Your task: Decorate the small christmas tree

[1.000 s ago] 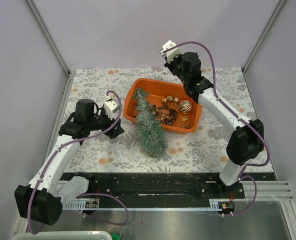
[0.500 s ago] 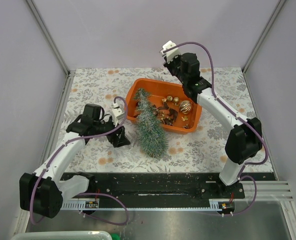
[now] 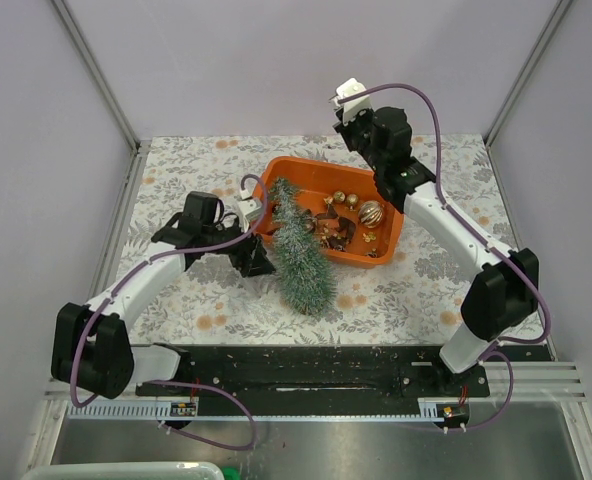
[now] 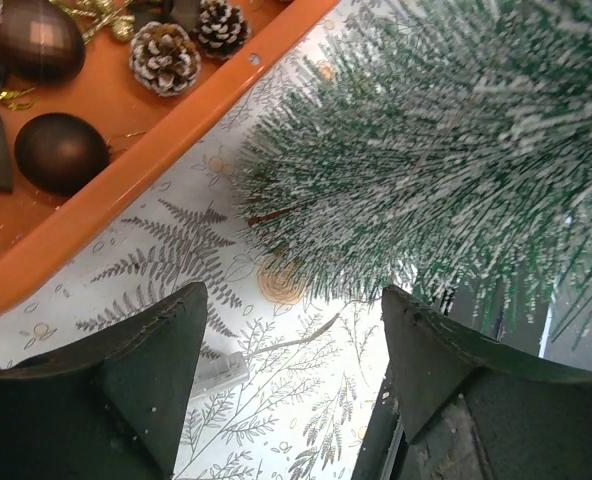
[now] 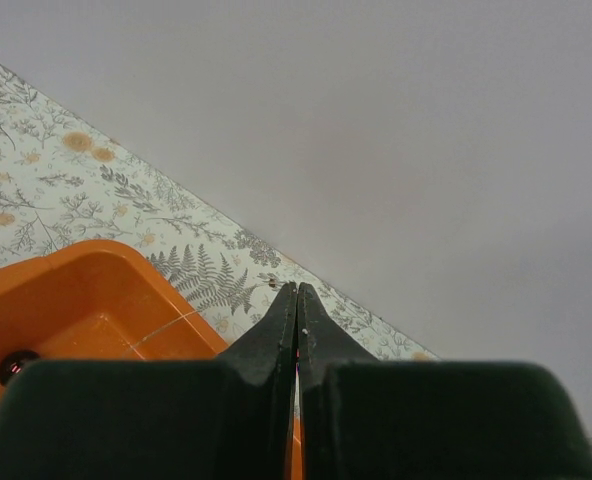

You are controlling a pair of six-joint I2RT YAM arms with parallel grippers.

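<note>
Top external view: the small frosted blue-green bristly christmas tree [image 3: 301,250] stands upright mid-tabletop, at the near side of the orange plastic tray [image 3: 311,180]. No ornament hangs on it. The gold striped bauble [image 3: 370,213], dark brown baubles [image 4: 61,150] and frosted pine cones [image 4: 164,58] all sit in the tray, so decorating has barely begun. The left gripper [image 4: 291,330] is spread wide, needles just ahead, gripping nothing. The right gripper [image 5: 296,300] hovers above the tray's far rim, its 2 fingers pressed together, empty.
</note>
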